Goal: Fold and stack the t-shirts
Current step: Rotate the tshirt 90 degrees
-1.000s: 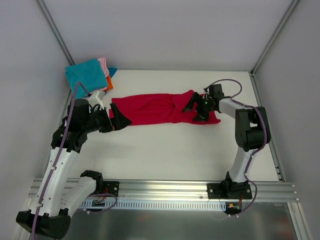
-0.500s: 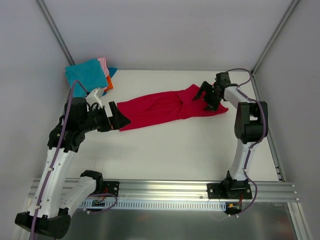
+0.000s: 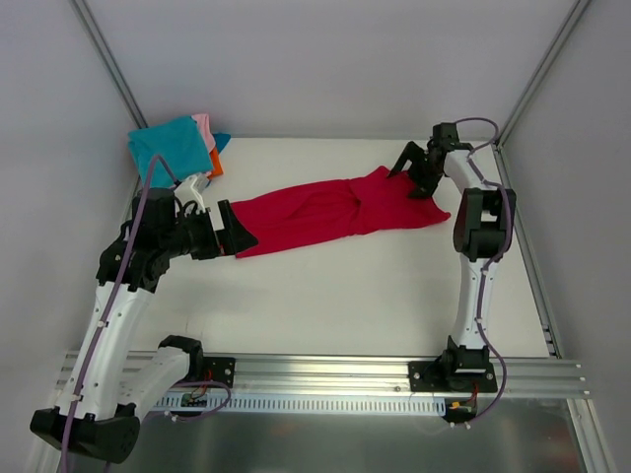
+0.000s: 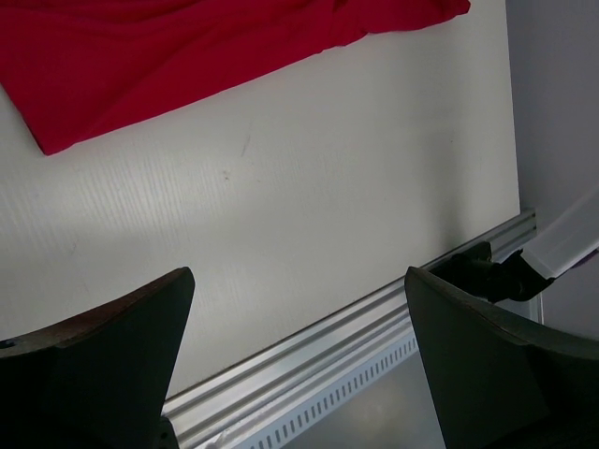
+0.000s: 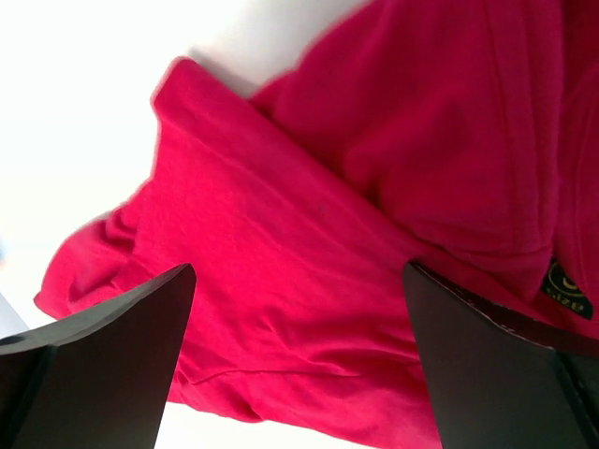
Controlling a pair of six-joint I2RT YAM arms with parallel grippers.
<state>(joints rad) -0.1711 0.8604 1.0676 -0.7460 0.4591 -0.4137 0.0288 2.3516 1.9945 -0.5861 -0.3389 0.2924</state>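
Observation:
A large red t-shirt (image 3: 330, 212) lies folded lengthwise into a long band across the table, slanting up to the right. Both wrist views show its cloth (image 4: 178, 56) (image 5: 356, 243). A small pile of folded t-shirts (image 3: 175, 146), teal on top with pink, orange and blue edges showing, sits at the back left corner. My left gripper (image 3: 233, 232) stands open at the shirt's left end, its jaws wide with only bare table and the rail between them. At the shirt's right end, near the back edge, my right gripper (image 3: 416, 168) hangs open just above the cloth, holding nothing.
The white table (image 3: 325, 296) is bounded by grey walls with metal posts (image 3: 108, 59) at the back corners. An aluminium rail (image 3: 325, 374) with the arm bases runs along the near edge. The right arm (image 3: 480, 227) is stretched far back.
The right gripper has moved back and to the right, and the shirt's right end has gone with it, so the band now slants. The left gripper has barely shifted.

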